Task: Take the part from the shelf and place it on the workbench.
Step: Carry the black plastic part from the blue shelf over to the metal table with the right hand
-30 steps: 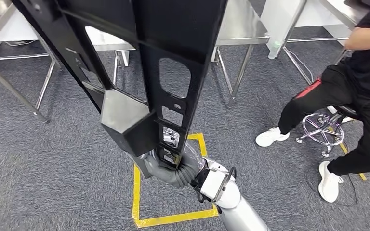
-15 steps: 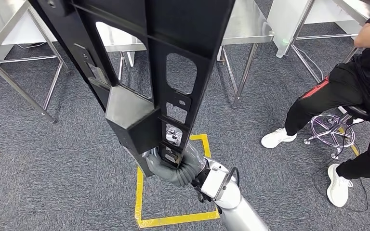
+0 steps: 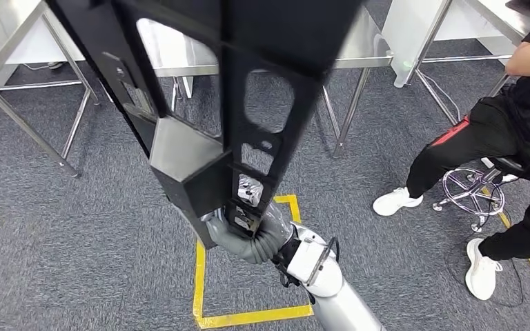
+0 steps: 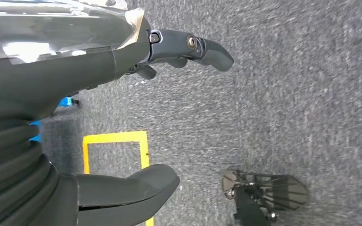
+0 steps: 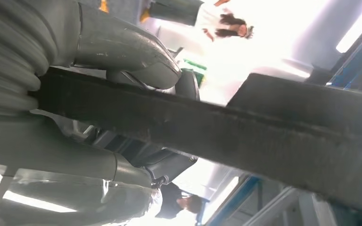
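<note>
The right hand (image 3: 245, 231) grips the low end of the part (image 3: 248, 89), fingers wrapped round it, and holds it up off the floor so that it rises steeply and leans away toward the top of the head view. The part is long, flat and black, a matt plastic frame with ribs along its edges. Several cut-outs run down its middle: a large rounded one, then smaller squarish ones nearer the hand, with metal glinting through the lowest. A second black bar branches off to the left, and where the two meet sits a boxy, angular block with a duller grey face. In the right wrist view the part (image 5: 245, 136) crosses as a thick dark bar with a rough edge, clamped between the thumb (image 5: 127, 52) and the fingers.

The left hand (image 4: 122, 61) hangs over grey carpet (image 4: 287, 94), holding nothing, thumb and fingers apart.

Behind the part stands a steel table (image 3: 359, 41). Yellow tape (image 3: 199, 289) marks a square on the carpet. A person (image 3: 517, 131) in black with white shoes sits on a stool (image 3: 473, 189) to the right
</note>
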Controlling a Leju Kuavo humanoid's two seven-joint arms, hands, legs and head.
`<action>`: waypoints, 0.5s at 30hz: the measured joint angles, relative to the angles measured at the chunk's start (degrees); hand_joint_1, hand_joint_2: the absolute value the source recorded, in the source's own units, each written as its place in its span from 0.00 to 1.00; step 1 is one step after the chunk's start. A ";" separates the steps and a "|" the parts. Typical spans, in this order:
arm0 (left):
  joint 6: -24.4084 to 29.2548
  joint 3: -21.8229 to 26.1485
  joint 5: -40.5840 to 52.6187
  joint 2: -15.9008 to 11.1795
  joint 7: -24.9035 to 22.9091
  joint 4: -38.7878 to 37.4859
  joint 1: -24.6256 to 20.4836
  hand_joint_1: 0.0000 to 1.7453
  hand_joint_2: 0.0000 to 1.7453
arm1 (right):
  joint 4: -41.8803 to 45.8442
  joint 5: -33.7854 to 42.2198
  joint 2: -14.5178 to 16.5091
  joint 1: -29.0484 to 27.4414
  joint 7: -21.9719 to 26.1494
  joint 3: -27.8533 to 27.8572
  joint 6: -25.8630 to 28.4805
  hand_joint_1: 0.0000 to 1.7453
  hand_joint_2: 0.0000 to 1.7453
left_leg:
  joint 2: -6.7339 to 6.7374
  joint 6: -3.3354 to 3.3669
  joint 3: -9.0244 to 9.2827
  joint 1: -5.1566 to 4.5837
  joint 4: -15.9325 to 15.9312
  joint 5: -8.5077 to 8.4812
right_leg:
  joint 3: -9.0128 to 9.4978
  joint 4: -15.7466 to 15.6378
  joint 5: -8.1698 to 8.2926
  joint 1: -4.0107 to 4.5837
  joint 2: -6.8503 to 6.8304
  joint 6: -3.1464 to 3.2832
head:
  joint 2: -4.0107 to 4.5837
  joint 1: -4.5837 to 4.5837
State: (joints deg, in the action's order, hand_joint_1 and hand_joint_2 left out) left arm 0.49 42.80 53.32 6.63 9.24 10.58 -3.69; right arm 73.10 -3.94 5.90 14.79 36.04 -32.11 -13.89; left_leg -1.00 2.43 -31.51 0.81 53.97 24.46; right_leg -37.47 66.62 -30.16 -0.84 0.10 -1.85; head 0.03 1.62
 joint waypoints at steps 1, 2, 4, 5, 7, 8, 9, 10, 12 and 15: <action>0.02 0.09 0.01 0.00 -0.01 0.00 0.00 0.00 1.00 | -0.15 -0.01 -0.09 -0.05 -0.03 0.01 0.03 1.00 1.00 | 0.02 -0.10 0.02 0.07 0.03 0.07 | -1.97 3.48 -1.11 -0.22 -0.01 -0.16 | 0.00 -0.01; 0.02 0.18 0.02 0.01 -0.01 0.00 0.04 0.00 1.00 | -0.31 -0.02 -0.17 -0.14 -0.07 0.02 0.04 1.00 1.00 | 0.01 -0.28 0.05 0.19 0.10 0.21 | -3.20 5.44 -1.47 -0.50 -0.01 -0.59 | -0.01 -0.02; 0.03 0.37 0.03 0.06 -0.02 0.00 0.11 0.00 1.00 | -0.53 0.00 -0.23 -0.20 -0.08 0.02 0.05 1.00 1.00 | -0.12 -1.01 0.12 0.71 0.53 0.67 | -2.22 2.79 0.42 -1.14 -0.05 -2.14 | -0.01 -0.02; 0.03 0.47 0.03 0.08 -0.05 0.01 0.13 0.00 1.00 | -0.58 0.01 -0.23 -0.17 -0.09 0.02 0.05 1.00 1.00 | -0.21 -1.58 0.11 1.02 1.05 1.09 | -0.34 -1.13 2.10 -1.58 -0.07 -3.09 | 0.00 -0.01; 0.03 0.59 0.03 -0.04 -0.15 0.01 0.12 0.00 1.00 | -0.69 0.03 -0.15 -0.14 -0.14 -0.02 0.05 1.00 1.00 | -0.39 -2.90 -0.24 1.24 2.42 2.19 | 2.71 -6.69 3.93 -1.90 0.16 -3.55 | 0.00 -0.03; 0.02 0.60 0.03 -0.10 -0.19 0.01 0.11 0.00 1.00 | -0.76 0.03 -0.09 -0.15 -0.20 -0.02 0.05 1.00 1.00 | -0.44 -3.38 -0.41 1.22 2.92 2.61 | 3.23 -7.58 3.98 -1.88 0.30 -3.05 | 0.00 -0.09; 0.02 0.61 0.03 -0.13 -0.22 0.01 0.11 0.00 1.00 | -0.83 0.04 -0.02 -0.15 -0.25 -0.01 0.06 1.00 1.00 | -0.48 -3.68 -0.49 1.20 3.12 2.85 | 3.21 -7.30 3.65 -1.67 0.46 -2.23 | -0.01 -0.14; 0.01 0.61 0.03 -0.06 -0.23 0.00 0.10 0.00 1.00 | -0.85 0.07 0.03 -0.13 -0.30 0.02 0.06 1.00 1.00 | -0.49 -3.82 -0.42 1.36 3.13 2.97 | 3.17 -7.18 3.48 -1.63 0.51 -1.39 | -0.01 -0.22; 0.02 0.61 0.03 0.03 -0.29 0.01 0.05 0.00 1.00 | -0.89 0.10 0.20 0.00 -0.37 0.07 0.07 1.00 1.00 | -0.02 -4.00 -0.62 1.65 4.08 3.57 | 3.51 -7.18 3.20 -1.59 0.56 -0.31 | -0.01 -0.25; 0.03 0.61 0.03 0.06 -0.33 0.01 -0.04 0.00 1.00 | -0.90 0.13 0.45 0.16 -0.44 0.10 0.06 1.00 1.00 | 0.77 -4.04 -5.56 1.59 13.39 7.23 | 4.30 -7.27 2.59 -1.28 0.42 0.98 | -0.01 -0.32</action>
State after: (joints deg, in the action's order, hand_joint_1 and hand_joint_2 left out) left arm 0.52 43.41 53.35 6.69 8.91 10.58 -3.73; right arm 72.20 -3.81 6.34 14.94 35.59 -32.00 -13.84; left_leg -0.23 -1.61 -37.08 2.40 67.35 31.70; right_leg -33.17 59.35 -27.57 -2.12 0.52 -0.87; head 0.02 1.31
